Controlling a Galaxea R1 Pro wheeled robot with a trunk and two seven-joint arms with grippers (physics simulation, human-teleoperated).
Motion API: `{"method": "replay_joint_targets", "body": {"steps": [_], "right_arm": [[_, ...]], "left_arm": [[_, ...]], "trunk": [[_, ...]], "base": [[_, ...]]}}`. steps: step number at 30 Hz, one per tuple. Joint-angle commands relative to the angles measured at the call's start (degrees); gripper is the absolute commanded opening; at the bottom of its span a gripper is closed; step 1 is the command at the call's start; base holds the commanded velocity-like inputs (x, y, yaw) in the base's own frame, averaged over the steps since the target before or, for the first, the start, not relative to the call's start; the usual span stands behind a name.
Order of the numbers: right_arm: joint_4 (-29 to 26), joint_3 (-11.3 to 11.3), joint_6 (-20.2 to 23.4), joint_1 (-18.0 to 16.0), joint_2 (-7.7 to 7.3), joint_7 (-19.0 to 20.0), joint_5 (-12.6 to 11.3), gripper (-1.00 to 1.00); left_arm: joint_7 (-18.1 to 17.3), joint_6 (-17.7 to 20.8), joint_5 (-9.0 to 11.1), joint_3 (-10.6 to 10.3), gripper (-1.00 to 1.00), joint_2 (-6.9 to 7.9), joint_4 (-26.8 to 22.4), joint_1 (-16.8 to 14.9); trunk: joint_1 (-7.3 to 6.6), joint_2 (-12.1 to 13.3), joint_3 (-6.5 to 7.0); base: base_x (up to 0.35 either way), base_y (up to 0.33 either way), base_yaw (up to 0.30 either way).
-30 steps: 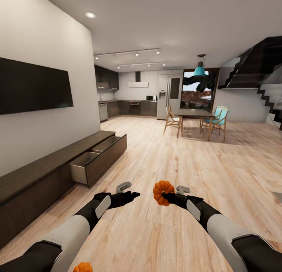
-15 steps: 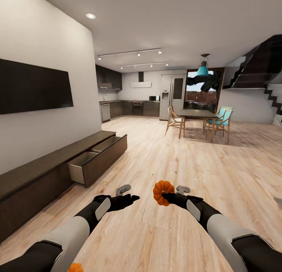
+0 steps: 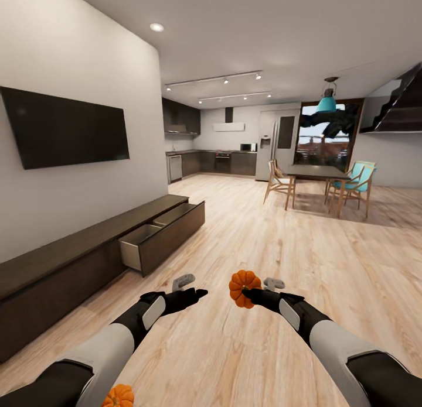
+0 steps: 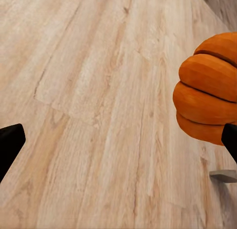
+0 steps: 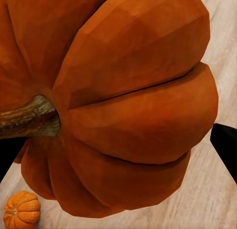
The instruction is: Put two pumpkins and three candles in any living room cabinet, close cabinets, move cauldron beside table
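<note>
My right gripper [image 3: 246, 291] is shut on a bright orange pumpkin [image 3: 242, 281], held low over the wooden floor. The right wrist view shows its ribs and brown stem [image 5: 29, 118] up close. My left gripper [image 3: 199, 292] hangs open beside it, holding nothing; its wrist view catches the held pumpkin [image 4: 210, 91] off to one side. A second pumpkin [image 3: 120, 396] lies on the floor near my left arm, and appears small in the right wrist view as the second pumpkin [image 5: 20, 209]. The long dark cabinet [image 3: 64, 260] runs along the left wall with one drawer [image 3: 164, 240] pulled open.
A black TV [image 3: 70, 132] hangs on the wall above the cabinet. A dining table [image 3: 313, 173] with chairs stands at the back right, the kitchen [image 3: 223, 161] behind it, and stairs [image 3: 401, 108] at the far right. Wooden floor stretches between me and the cabinet.
The whole head view has shifted, so the camera has turned left; the room sits further right in the picture. Both arms keep their pose, the right still holding the pumpkin.
</note>
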Motion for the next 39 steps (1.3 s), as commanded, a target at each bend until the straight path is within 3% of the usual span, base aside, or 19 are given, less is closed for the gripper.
{"method": "replay_joint_targets", "body": {"steps": [1, 9, 27, 39], "right_arm": [[-0.1, 0.4, 0.3, 0.0, -0.06, 0.0, -0.6, -1.0], [-0.1, 0.4, 0.3, 0.0, -0.06, 0.0, -0.6, -1.0], [-0.1, 0.5, 0.3, 0.0, -0.02, 0.0, -0.6, -1.0], [-0.1, 0.5, 0.2, 0.0, 0.03, -0.1, -0.5, -1.0]], "left_arm": [[0.0, 0.2, 0.3, -0.2, 1.0, 0.02, 0.0, 0.0], [0.0, 0.2, 0.3, -0.2, 1.0, -0.01, 0.0, 0.0], [2.6, 0.2, 0.3, -0.2, 1.0, -0.07, 1.0, 0.0], [2.6, 0.1, 0.3, -0.2, 1.0, -0.12, 1.1, 0.0]], "trunk": [[-0.01, 0.0, -0.06], [-0.01, 0.0, -0.06], [-0.01, 0.0, -0.06], [-0.01, 0.0, -0.06]], "base": [[0.0, 0.0, 0.02], [0.0, 0.0, 0.062], [0.0, -0.214, 0.277], [0.0, -0.002, 0.033]]}}
